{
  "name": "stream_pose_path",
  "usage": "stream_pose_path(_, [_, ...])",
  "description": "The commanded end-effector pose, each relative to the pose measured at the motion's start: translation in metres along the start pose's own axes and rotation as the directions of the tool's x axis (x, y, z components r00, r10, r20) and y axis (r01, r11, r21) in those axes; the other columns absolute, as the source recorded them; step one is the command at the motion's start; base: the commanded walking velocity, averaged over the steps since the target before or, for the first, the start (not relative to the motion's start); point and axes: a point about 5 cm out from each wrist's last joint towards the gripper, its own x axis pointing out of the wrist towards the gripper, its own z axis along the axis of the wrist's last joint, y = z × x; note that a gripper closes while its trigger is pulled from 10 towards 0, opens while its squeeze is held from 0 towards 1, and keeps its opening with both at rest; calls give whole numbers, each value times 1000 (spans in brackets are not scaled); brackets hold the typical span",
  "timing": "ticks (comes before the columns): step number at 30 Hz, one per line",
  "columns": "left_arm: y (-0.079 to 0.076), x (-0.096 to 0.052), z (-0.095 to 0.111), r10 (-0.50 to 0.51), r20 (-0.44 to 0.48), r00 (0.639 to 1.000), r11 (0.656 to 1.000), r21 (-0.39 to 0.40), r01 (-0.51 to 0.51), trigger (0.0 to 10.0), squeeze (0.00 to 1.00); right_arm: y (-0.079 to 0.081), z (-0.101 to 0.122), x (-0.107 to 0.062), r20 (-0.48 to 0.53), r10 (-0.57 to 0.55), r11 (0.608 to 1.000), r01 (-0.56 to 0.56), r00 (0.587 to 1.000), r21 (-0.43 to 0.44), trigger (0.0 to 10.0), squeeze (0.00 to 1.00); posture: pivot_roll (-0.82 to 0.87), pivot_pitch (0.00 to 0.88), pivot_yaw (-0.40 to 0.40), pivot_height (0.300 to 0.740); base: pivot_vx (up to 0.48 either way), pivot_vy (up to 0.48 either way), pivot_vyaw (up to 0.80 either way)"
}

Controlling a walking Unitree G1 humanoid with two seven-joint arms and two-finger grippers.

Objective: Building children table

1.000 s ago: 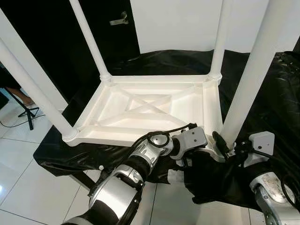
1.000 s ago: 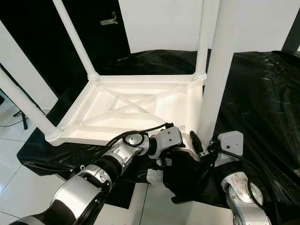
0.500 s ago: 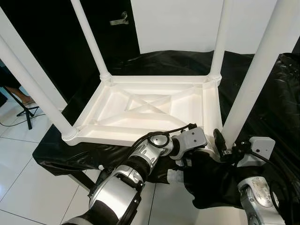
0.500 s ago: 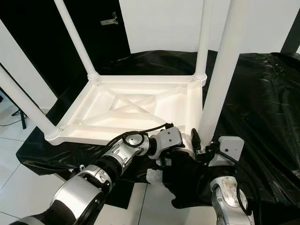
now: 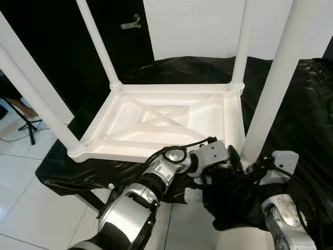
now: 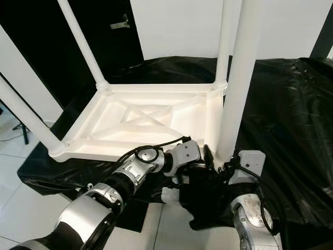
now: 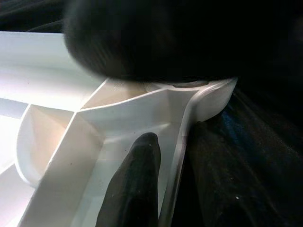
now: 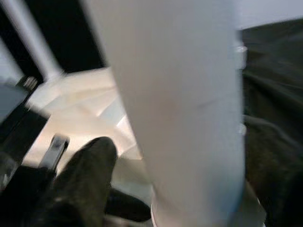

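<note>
Surface: your work rests on a black sheet [image 5: 291, 99] draped over a stand, above a white tiled floor [image 5: 31, 203].
Room: dark wall, door handle [image 5: 130, 23], white panel [image 5: 192, 26] behind.
Table [image 5: 161, 122]: upside down, legs pointing up.
Near leg [image 5: 268, 99]: long axis upright, seated at your near right corner.
Right gripper [image 5: 237, 159]: open around that leg's base.
Left gripper [image 7: 137, 184]: at that corner's rim; jaws' state cannot be told.

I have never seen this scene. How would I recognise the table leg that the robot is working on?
A white tabletop lies upside down on a black sheet, with four white legs rising from its corners. Take the near leg on the robot's right. Unlike the others, it has both grippers at its base: left gripper, right gripper.
</note>
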Motion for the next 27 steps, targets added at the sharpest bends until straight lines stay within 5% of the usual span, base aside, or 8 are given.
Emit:
stream_pose_path(1, [-8, -1, -49, 292, -220, 931, 945, -81, -316, 10000, 0, 0, 0, 2, -1, 70, 998, -70, 998, -8, 10000, 337, 24, 0, 103, 740, 0, 0, 0])
stream_pose_path(2, [-8, -1, -49, 292, -220, 931, 945, -81, -316, 10000, 0, 0, 0, 2, -1, 70, 998, -70, 998, -8, 10000, 337, 24, 0, 103, 740, 0, 0, 0])
stream_pose_path(3, [-8, -1, -49, 292, -219, 931, 945, -81, -316, 10000, 0, -2, 1, 2, -2, 88, 996, -88, 996, -25, 10000, 0, 23, 0, 100, 740, 0, 0, 0])
stream_pose_path(15, [-7, -1, -49, 297, -218, 930, 944, -83, -321, 10000, 0, -26, 6, 5, -62, 254, 961, -259, 965, -96, 10000, 0, 31, 0, 95, 740, 0, 0, 0])
stream_pose_path(16, [-7, -2, -49, 298, -219, 929, 943, -84, -323, 10000, 0, -29, 3, 4, -103, 300, 946, -309, 948, -95, 2471, 0, 34, 0, 94, 740, 0, 0, 0])
stream_pose_path(17, [-7, -2, -49, 298, -219, 929, 943, -84, -323, 10000, 0, -29, 3, 4, -103, 300, 946, -309, 948, -95, 2471, 0, 34, 0, 94, 740, 0, 0, 0])
stream_pose_path(18, [-7, -2, -50, 300, -221, 928, 942, -85, -325, 10000, 0, -32, 1, 1, -143, 344, 929, -358, 928, -92, 0, 0, 34, 0, 95, 740, 0, 0, 0])
stream_pose_path(27, [-6, -3, -50, 301, -222, 927, 942, -83, -326, 10000, 0, -41, -4, -3, -229, 432, 885, -459, 872, -77, 0, 0, 36, 0, 98, 740, 0, 0, 0])
